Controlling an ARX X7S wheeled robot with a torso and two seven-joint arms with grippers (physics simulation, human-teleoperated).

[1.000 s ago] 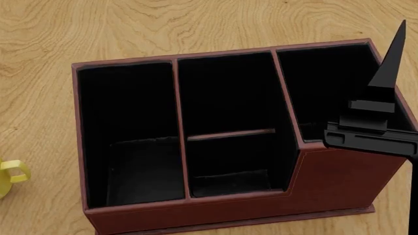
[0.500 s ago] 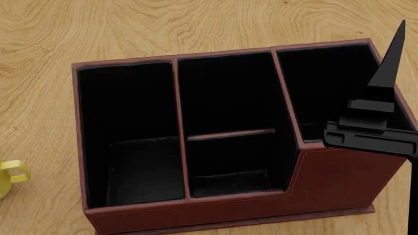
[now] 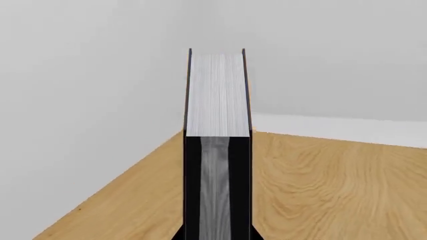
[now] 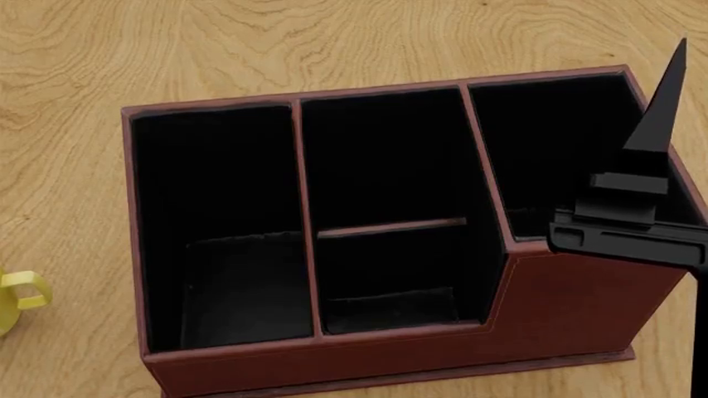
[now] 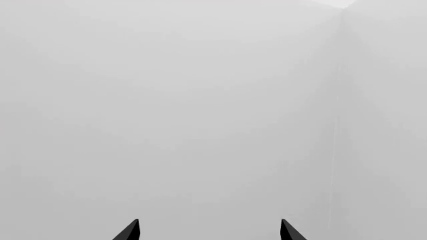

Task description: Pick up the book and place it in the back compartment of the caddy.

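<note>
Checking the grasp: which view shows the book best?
The left wrist view: the book fills the centre, white page edges facing the camera, between the left end effector's sides. The head and right wrist views show none of it.

You see a leather-look, stitched caddy [image 4: 575,307] with matt black lining on grained wood table [image 4: 332,41], and the book [image 3: 217,95] shows white paper edges.

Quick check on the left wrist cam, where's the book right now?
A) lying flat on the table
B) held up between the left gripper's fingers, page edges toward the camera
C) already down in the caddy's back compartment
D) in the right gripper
B: in the left wrist view the book stands upright in the left gripper, white page edges facing the camera, above the wooden table.
</note>
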